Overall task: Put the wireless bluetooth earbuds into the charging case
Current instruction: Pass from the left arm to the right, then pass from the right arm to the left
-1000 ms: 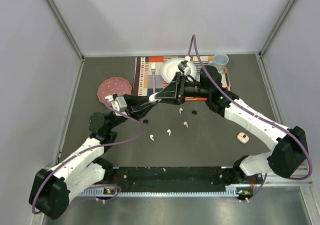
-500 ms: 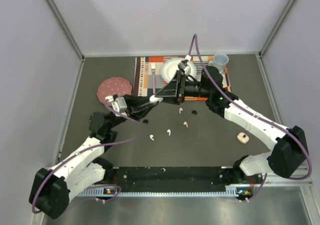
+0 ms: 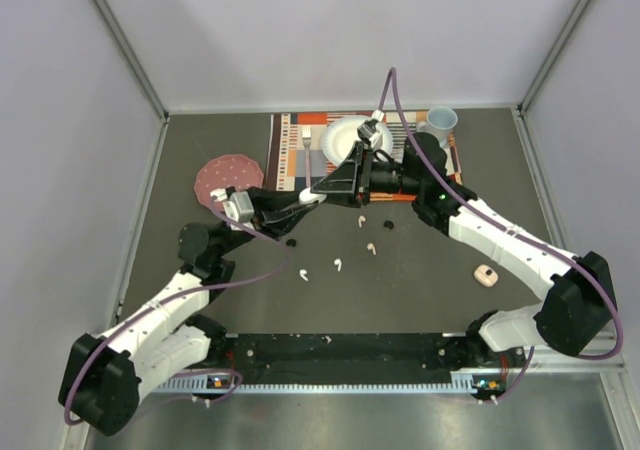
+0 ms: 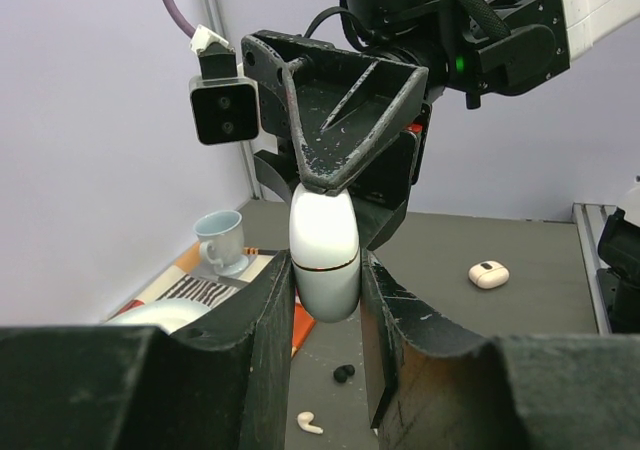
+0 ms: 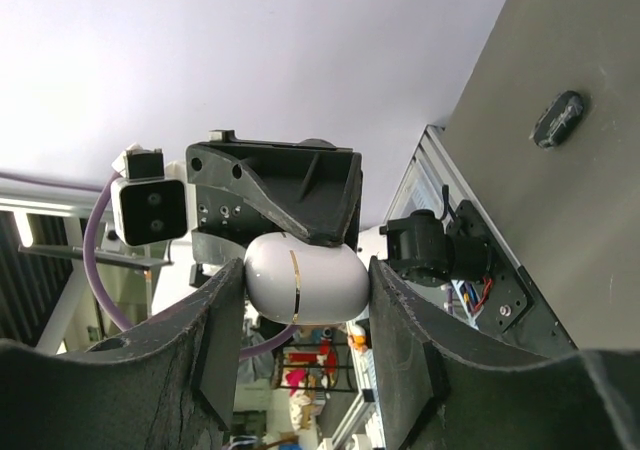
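Top view: we log the earbuds [image 3: 338, 265] scattered loose on the table [image 3: 420, 290], below centre frame. The top and wrist views resolve the white charging case [image 4: 324, 255], clamped from both sides: left gripper [image 4: 325, 267] and right gripper [image 5: 305, 277] each grasp it.
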Controlling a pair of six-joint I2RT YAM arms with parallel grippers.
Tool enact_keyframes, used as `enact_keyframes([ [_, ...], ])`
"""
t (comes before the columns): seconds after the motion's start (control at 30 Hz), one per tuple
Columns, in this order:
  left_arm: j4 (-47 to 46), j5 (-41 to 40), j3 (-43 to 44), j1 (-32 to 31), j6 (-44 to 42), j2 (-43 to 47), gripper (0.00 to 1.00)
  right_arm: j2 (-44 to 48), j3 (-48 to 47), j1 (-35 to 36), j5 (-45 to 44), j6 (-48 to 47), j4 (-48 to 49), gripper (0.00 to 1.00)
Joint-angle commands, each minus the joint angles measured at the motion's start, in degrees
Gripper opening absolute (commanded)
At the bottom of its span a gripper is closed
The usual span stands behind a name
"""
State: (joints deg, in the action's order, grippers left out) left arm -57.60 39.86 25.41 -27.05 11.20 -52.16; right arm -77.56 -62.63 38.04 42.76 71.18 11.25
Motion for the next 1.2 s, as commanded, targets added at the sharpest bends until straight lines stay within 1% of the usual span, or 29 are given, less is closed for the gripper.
enact_keyframes([
  [0.0,-2.42,0.75,1.22,-0.20,2.42,-1.01,0.23,-0.22,-0.39,0.10,0.65,1.24,5.54,0.23],
  [0.1,-4.71,-0.13,1.05,-0.20,3.47,-1.63,0.29,-0.22,-0.04,0.10,0.74,1.86,6.33,0.23],
  [0.13,-5.15,-0.22,0.96,-0.20,3.74,-1.80,0.35,-0.22,-0.03,0.02,0.74,1.95,6.25,0.23],
  [0.27,-6.46,0.31,1.05,-0.20,4.35,-2.77,0.41,-0.31,0.05,0.02,0.57,2.47,6.77,0.23],
  [0.43,-8.40,-0.30,0.78,-0.29,4.97,-3.56,0.45,-0.57,0.84,0.10,0.83,4.06,8.88,0.23],
  [0.53,-9.89,-1.09,0.52,-0.37,5.15,-3.82,0.45,-0.75,0.93,0.10,0.92,4.23,8.88,0.23],
  [0.67,-13.31,-3.11,-0.27,-0.72,5.93,-3.91,0.48,-0.93,1.02,0.10,0.74,4.32,8.71,0.24],
  [0.77,-12.54,-3.38,0.34,-0.81,5.59,-3.91,0.48,-0.93,1.19,0.10,0.65,4.41,9.05,0.24],
  [1.0,-11.92,-2.86,0.08,-0.90,5.41,-4.61,0.46,-0.75,1.28,0.10,0.92,5.11,10.20,0.24],
  [1.07,-12.09,-3.20,0.17,-0.99,5.32,-4.79,0.43,-0.93,1.28,0.10,1.01,5.20,10.29,0.24],
  [1.17,-12.44,-3.38,0.34,-1.08,5.23,-5.32,0.43,-1.10,1.37,0.10,1.44,5.55,10.99,0.24],
])
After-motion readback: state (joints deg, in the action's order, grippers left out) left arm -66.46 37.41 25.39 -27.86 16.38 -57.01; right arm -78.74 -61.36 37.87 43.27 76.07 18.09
